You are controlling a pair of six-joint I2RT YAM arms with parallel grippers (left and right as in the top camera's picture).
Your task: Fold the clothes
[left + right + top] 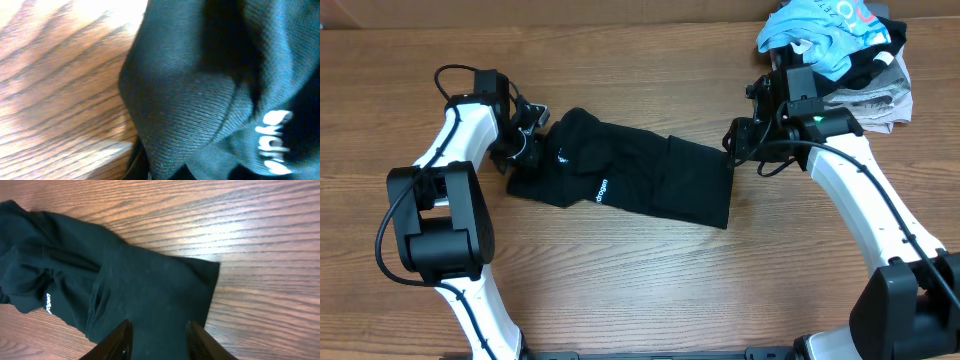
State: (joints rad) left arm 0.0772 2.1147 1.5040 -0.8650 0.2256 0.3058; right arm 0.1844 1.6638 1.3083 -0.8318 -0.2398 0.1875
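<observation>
The clothes (640, 180), a long black garment with small white lettering (602, 190), lie across the middle of the wooden table. The left end is bunched up. My left gripper (527, 140) is at that bunched left end. In the left wrist view, black fabric (200, 100) fills the frame right against the jaws, with white lettering (272, 142) at the right, so the gripper looks shut on it. My right gripper (735, 140) is at the right end. In the right wrist view its fingers (161, 342) are spread open over the flat black fabric (150, 285), holding nothing.
A pile of other laundry sits at the back right corner: a light blue shirt (820, 35) on top and grey-white patterned fabric (875, 100) beside it, just behind my right arm. Bare wood table (640, 290) lies in front of the garment.
</observation>
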